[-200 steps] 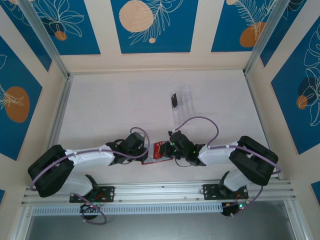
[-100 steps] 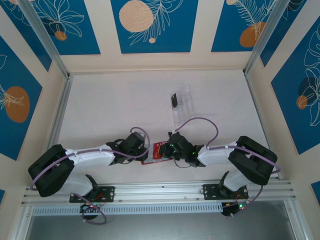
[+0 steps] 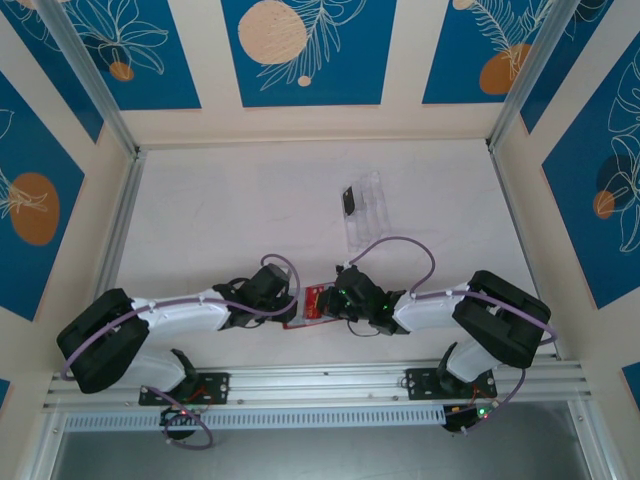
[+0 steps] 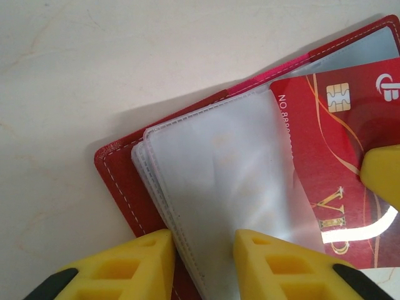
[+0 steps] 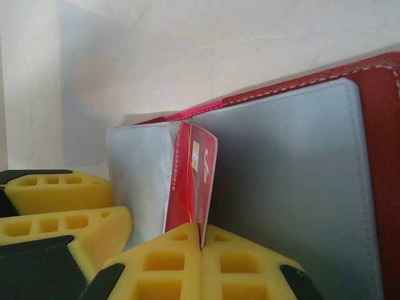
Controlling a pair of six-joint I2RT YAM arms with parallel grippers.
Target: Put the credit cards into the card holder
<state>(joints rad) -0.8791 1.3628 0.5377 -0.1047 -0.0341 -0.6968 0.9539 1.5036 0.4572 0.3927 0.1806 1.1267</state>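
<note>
Near-centre on the table (image 3: 220,220), the card holder (image 3: 318,303) lies open between both arms. The right gripper (image 5: 201,245) pinches the red card (image 5: 190,178) edge-on, its far end partly under a clear sleeve; can't tell if it's inside the pocket. The left gripper (image 4: 203,253) has its fingers part-spread, straddling the sleeve stack (image 4: 219,181); clamping or not, can't tell. Suggest: line the card up with the pocket, push slowly, brace the sleeve so it doesn't buckle. Tabletop is pale and smooth, so the holder may slide. Clear tray (image 3: 365,205) with a black card (image 3: 348,200) sits farther back; blue-panelled walls (image 3: 300,50) enclose the table.
</note>
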